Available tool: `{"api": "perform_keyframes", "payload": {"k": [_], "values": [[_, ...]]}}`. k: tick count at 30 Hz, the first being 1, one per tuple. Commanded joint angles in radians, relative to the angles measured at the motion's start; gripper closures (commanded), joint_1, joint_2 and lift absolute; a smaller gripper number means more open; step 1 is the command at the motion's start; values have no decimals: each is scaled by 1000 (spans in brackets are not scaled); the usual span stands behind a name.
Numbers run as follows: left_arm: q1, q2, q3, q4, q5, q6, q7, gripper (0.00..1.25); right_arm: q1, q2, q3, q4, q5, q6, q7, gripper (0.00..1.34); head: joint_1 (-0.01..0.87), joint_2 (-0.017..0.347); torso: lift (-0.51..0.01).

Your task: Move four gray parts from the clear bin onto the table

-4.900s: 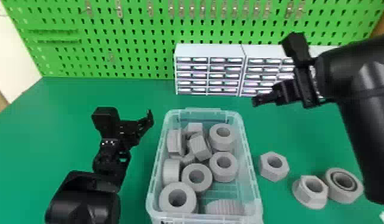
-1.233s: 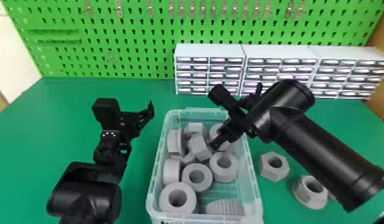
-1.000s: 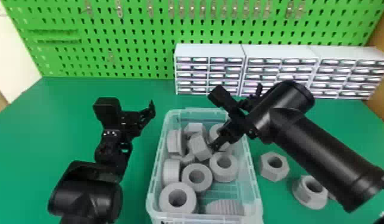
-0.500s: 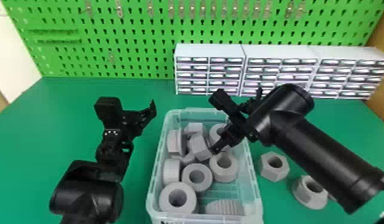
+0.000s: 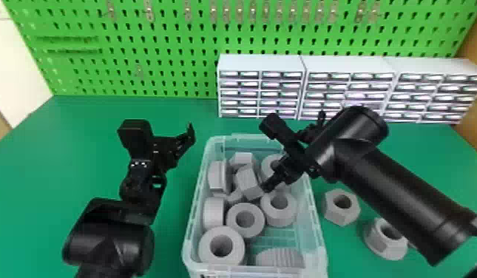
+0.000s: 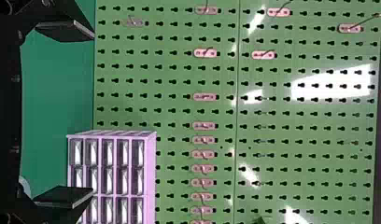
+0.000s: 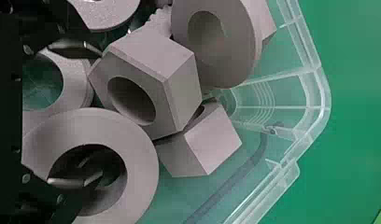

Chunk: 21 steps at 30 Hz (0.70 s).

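Observation:
In the head view my right gripper [image 5: 267, 185] is over the clear bin [image 5: 320, 240], beside a tilted gray hex nut [image 5: 248, 183]. In the right wrist view that gripper [image 7: 79, 116] is open. One of its fingers lies over the hole of a gray ring [image 7: 142, 163], the other by the edge of the hex nut [image 7: 151, 56]. Several more gray parts fill the bin. On the table to its right rest a hex nut [image 5: 342, 207] and a flanged nut [image 5: 385, 242]. Left of the bin is my left gripper [image 5: 182, 142], open and holding nothing in the left wrist view [image 6: 65, 114].
White drawer cabinets [image 5: 263, 63] stand along the back, against a green pegboard [image 5: 137, 44]. The bin's walls rise around the right gripper. My right forearm crosses above the table parts, partly covering the flanged nut. Green table [image 5: 82, 155] extends left of the bin.
Since the earliest frame, my right arm has swung left from the back right to over the bin. Lately its fingertips have shifted slightly lower and nearer the hex nut. The left arm has barely shifted.

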Motion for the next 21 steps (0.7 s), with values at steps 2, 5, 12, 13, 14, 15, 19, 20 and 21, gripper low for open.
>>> {"api": "perform_keyframes", "payload": {"k": [2, 5, 12, 13, 14, 15, 19, 20, 21], "values": [[0, 0, 1, 0, 1, -1, 0, 116, -1, 0, -3, 0, -1, 24, 0, 799, 693, 72, -52], [0, 0, 1, 0, 3, -3, 0, 117, -3, 2, -3, 0, -1, 32, 0, 892, 693, 72, -52], [2, 0, 1, 2, 3, -4, 0, 116, -6, 2, -4, 0, -3, 53, 0, 950, 693, 72, -52], [2, 0, 1, 2, 3, -4, 0, 117, -6, 2, -4, 0, -3, 57, 0, 952, 693, 72, -52], [3, 0, 3, 2, 3, -4, 0, 117, -6, 3, -8, -1, -1, 60, -1, 952, 693, 72, -52], [6, 0, 4, 2, 3, -4, 0, 116, -6, 3, -9, -3, -1, 64, 0, 952, 693, 72, -52], [9, 0, 6, 2, 3, -6, 0, 116, -7, 3, -15, -20, 5, 92, 0, 952, 693, 72, -52], [11, 0, 6, 2, 3, -6, 0, 116, -7, 3, -18, -29, 8, 100, 0, 952, 693, 72, -52], [11, 0, 6, 2, 3, -6, 0, 116, -9, 3, -21, -34, 11, 109, -1, 952, 693, 72, -52]]}}
